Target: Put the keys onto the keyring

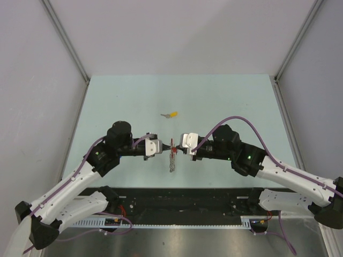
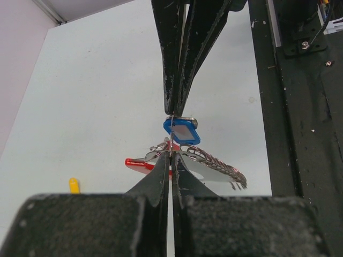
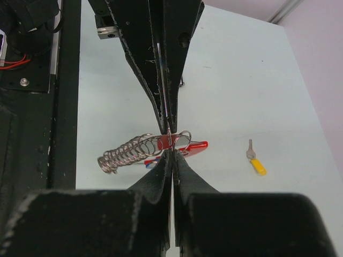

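Observation:
The keyring is a silvery coiled chain [image 3: 124,153] with a curved red tag [image 3: 194,146]. It hangs between the two gripper tips above the table in the top view [image 1: 172,159]. My left gripper [image 2: 170,156] is shut on the keyring's wire ring, beside the red tag [image 2: 138,164]. My right gripper [image 3: 171,153] is shut tip to tip against it, with a blue-capped key [image 2: 182,132] at its tips. In the top view the left gripper [image 1: 166,148] and the right gripper [image 1: 178,148] meet at mid-table. A yellow-capped key [image 1: 171,114] lies alone on the table farther back and also shows in the right wrist view [image 3: 256,163].
The pale green table [image 1: 225,101] is bounded by grey walls at left, right and back. A black base rail [image 1: 182,201] with cables runs along the near edge, under both arms.

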Controlling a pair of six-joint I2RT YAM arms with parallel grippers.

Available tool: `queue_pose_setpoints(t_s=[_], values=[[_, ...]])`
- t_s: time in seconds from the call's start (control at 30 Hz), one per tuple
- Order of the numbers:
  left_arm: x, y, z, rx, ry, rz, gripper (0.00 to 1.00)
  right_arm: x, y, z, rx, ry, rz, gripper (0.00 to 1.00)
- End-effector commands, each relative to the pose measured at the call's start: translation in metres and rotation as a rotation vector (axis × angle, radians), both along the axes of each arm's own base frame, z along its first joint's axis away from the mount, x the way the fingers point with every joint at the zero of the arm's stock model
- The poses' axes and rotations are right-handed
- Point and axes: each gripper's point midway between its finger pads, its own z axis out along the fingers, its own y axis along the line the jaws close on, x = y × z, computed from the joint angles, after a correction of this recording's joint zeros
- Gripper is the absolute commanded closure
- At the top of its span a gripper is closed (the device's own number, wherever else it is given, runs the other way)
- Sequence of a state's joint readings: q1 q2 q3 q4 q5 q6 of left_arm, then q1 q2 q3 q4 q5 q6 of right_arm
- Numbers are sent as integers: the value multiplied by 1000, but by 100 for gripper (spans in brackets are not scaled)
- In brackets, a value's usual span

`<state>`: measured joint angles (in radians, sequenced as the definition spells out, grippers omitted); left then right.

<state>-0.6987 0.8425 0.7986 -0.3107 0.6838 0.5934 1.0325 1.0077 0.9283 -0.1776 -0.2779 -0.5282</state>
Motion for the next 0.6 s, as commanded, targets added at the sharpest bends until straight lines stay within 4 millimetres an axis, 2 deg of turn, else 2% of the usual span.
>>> queue_pose_setpoints(t_s=[0.0, 0.57], values=[[-1, -2, 10, -20, -62, -24, 100, -4, 4, 27, 53, -31, 23, 100], [-5, -5, 8, -21, -46, -46, 100, -3, 7, 25, 46, -35, 26, 100]])
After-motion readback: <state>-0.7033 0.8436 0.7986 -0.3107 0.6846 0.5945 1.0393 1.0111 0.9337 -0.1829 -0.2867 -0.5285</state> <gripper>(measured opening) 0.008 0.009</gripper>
